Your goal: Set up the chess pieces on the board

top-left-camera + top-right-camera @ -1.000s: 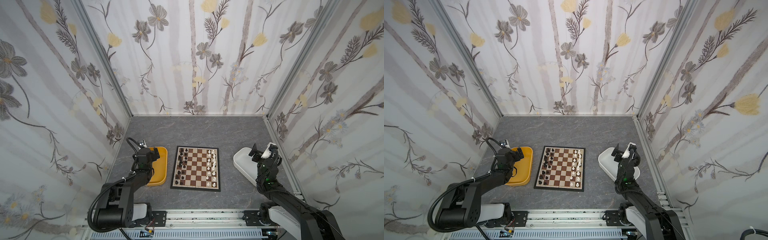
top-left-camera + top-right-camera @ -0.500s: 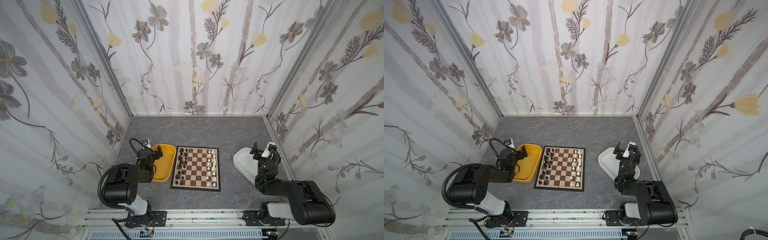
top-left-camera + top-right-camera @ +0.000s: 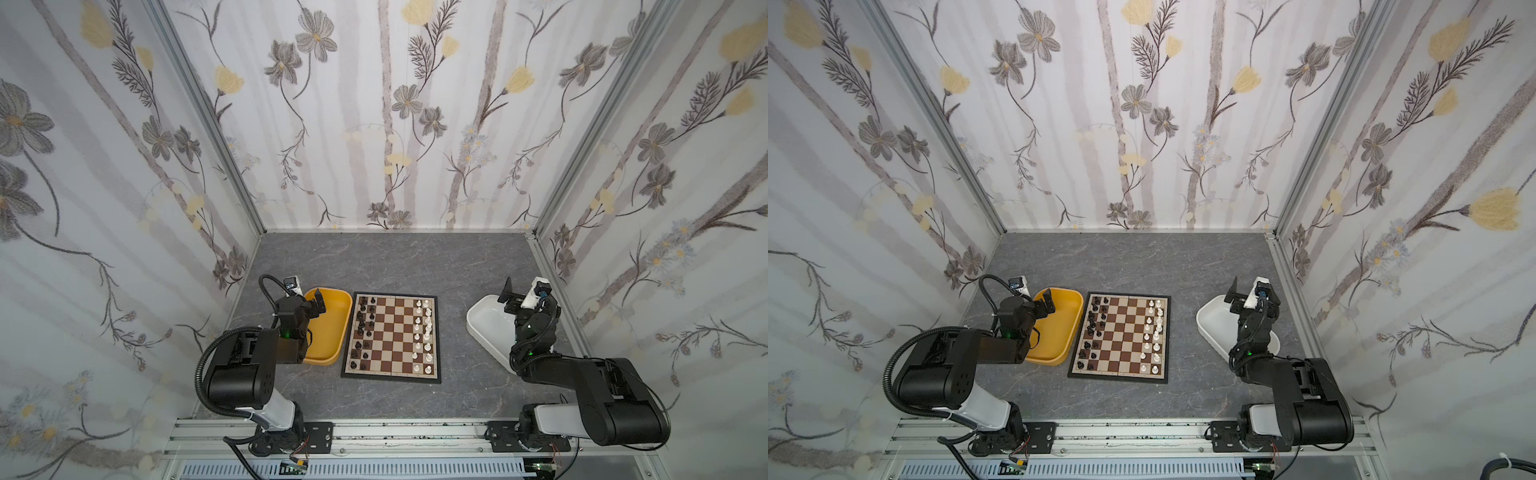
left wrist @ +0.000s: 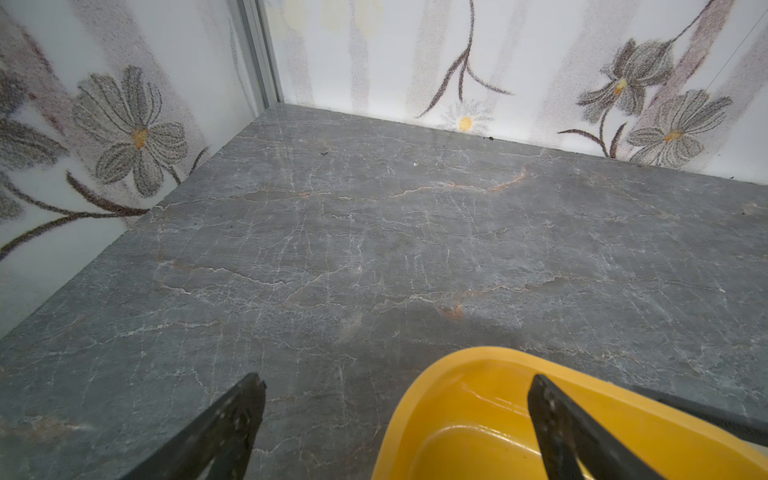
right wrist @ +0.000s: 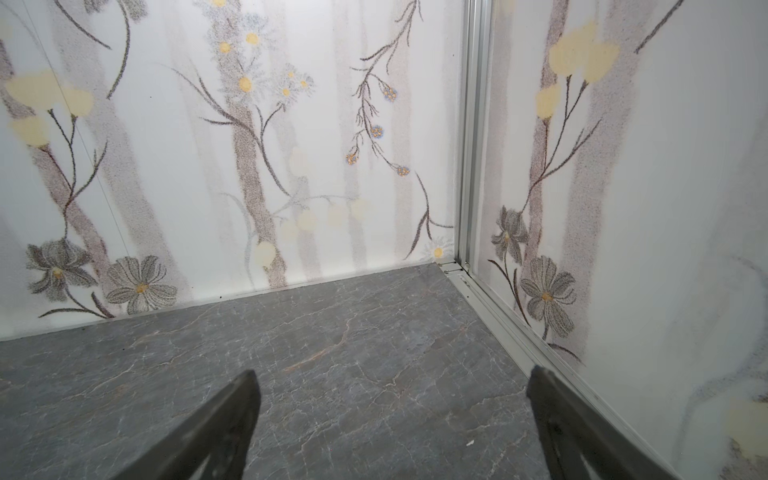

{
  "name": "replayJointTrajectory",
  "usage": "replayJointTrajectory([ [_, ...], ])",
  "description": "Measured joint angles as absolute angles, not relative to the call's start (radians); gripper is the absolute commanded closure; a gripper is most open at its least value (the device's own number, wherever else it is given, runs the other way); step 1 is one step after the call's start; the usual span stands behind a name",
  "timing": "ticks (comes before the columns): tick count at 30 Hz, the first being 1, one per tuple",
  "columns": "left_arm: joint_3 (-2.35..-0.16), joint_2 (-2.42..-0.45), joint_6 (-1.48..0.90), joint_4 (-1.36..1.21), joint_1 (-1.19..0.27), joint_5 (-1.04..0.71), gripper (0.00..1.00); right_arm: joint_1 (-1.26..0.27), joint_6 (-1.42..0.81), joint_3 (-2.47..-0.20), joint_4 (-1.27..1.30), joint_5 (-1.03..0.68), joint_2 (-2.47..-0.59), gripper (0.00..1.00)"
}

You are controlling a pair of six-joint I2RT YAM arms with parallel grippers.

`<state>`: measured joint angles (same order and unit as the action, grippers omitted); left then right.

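At the far left, the left gripper [image 3: 312, 301] hangs over the rim of the yellow tub [image 3: 332, 332]. Its jaws stand wide apart and nothing is between them; in the wrist view one finger [image 4: 552, 411] is above the tub's corner and the other above the grey table [image 4: 374, 232]. As far as a top view shows, the tub looks empty. Just beside it, to the right, lies the board [image 3: 392, 334], flat on the table. The black chess pieces [image 3: 361, 328] stand in its two left columns and the white chess pieces [image 3: 424, 328] in its two right columns, with the middle squares bare. The pieces are too small to tell their kinds, and some black ones seem a little off the centre of their squares. Farther right is the white tub [image 3: 484, 324], partly hidden by the right arm, so I cannot tell whether something remains inside. The right gripper [image 5: 394, 374] hovers above its far end, spread fully and empty, pointing to the corner of the walls. I judge that the set-up is at its end or almost there, with both arms folded near their bases. The next move, if any, calls for checking the white tub and the rows, and then a very fine pinch to correct a piece without knocking its neighbours.
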<state>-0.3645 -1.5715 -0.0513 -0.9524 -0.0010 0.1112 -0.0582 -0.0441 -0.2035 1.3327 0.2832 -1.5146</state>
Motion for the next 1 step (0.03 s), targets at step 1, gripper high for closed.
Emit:
replayJointTrajectory([
  [1, -0.364, -1.571, -0.051, -0.952, -0.001, 0.111, 0.0, -0.057, -0.044, -0.199, 1.329, 0.278, -1.512, 0.0],
])
